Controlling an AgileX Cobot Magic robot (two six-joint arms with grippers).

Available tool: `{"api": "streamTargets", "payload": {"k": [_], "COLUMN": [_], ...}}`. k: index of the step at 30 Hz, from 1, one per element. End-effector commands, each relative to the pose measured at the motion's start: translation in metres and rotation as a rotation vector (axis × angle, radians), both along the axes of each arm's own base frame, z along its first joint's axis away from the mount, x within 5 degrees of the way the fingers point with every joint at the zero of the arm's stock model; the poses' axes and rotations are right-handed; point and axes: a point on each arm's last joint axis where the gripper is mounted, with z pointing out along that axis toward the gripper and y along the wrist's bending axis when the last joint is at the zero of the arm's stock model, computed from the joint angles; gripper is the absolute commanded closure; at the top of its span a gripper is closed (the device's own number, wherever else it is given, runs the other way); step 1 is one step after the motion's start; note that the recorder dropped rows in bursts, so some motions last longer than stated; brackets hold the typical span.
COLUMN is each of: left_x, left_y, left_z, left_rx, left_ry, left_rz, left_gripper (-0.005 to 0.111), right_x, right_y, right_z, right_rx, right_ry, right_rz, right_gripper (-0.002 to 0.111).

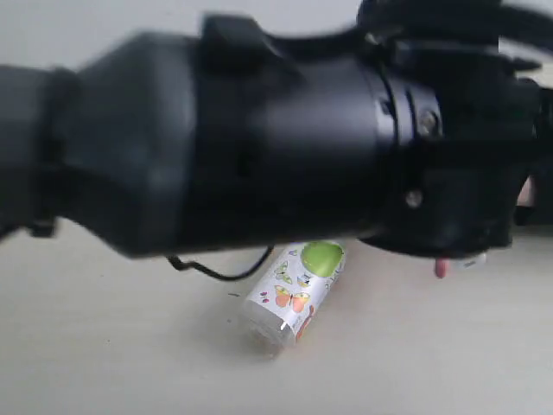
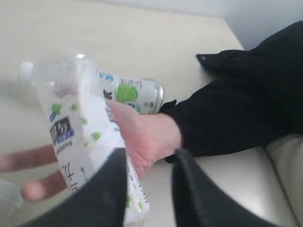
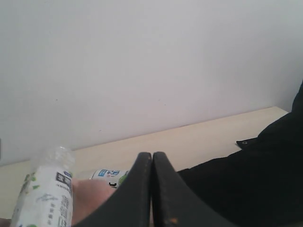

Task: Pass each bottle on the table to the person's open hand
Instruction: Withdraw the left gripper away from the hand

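Note:
A clear bottle (image 2: 78,127) with a white, green-dotted label rests across the person's open hand (image 2: 149,135), cap pointing away. My left gripper (image 2: 149,158) is open; the bottle's lower end lies beyond the fingertips, behind one finger (image 2: 102,198), and the other finger stands apart. The same bottle (image 3: 45,194) shows beside the hand in the right wrist view. A second bottle (image 1: 294,298) with a white and green label lies on its side on the table (image 1: 86,346), just beyond the hand (image 2: 135,94). My right gripper (image 3: 152,155) is shut on nothing.
A black arm (image 1: 259,147) close to the exterior camera blocks most of that view. The person's black sleeve (image 2: 246,104) stretches over the table's right corner. A plain grey wall (image 3: 142,61) rises behind the table edge.

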Motion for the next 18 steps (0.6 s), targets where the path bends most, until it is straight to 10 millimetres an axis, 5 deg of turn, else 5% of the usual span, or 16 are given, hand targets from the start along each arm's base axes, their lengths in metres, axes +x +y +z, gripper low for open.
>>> {"api": "streamTargets", "payload": {"k": [1, 7, 14, 18], "left_x": [-0.01, -0.043, -0.096, -0.128], "left_y": [0.026, 0.073, 0.147, 0.201], "left_z": [0.059, 0.102, 0.089, 0.061], "left_rx": [0.031, 0.173, 0.158, 0.072], "left_ry": [-0.121, -0.246, -0.325, -0.359], "left_rz": [-0.078, -0.152, -0.346, -0.51], "left_gripper": [0.104, 0.107, 0.107, 0.107], "right_x": [0.0, 0.0, 0.0, 0.0], "right_y": [0.0, 0.0, 0.0, 0.0], "right_z": [-0.001, -0.001, -0.001, -0.001], "right_rx": [-0.003, -0.003, -0.003, -0.003], "right_ry": [-0.004, -0.004, -0.004, -0.004], "right_rz": [0.0, 0.0, 0.0, 0.0], "right_gripper": [0.108, 0.108, 0.108, 0.108]}}
